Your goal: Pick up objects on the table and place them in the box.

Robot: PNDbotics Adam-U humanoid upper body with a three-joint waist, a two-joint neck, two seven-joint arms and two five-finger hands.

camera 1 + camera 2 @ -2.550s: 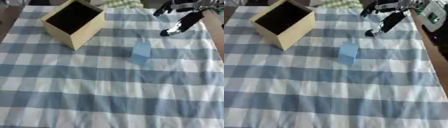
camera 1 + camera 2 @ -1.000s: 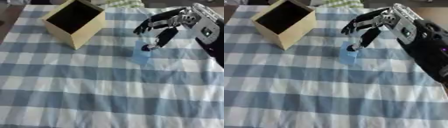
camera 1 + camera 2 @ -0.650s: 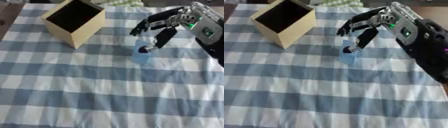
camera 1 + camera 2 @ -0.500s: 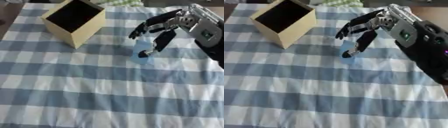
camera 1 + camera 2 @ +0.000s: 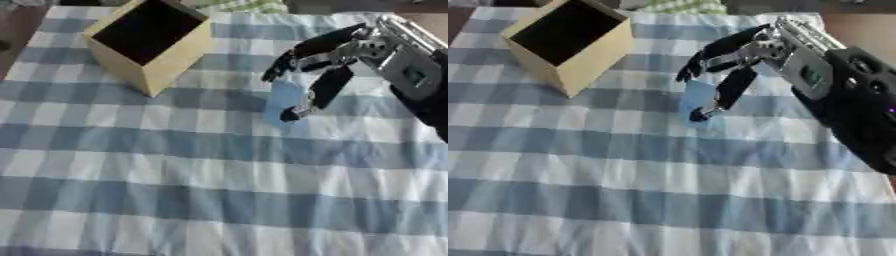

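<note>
While nothing yet sits in box | near: bare checked cloth (image 5: 175, 200) | mid: small blue block (image 5: 282, 97) standing on cloth, right hand (image 5: 737, 55) holding fingers and thumb open over it, not yet lifted | far: open box (image 5: 149, 42) well left | left hand unseen | remaining: lift, carry, drop in.

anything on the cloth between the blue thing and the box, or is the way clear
Nothing visible stands in the way. The right hand is already on the light blue object, and only bare checked cloth lies between it and the open box to its upper left.
</note>
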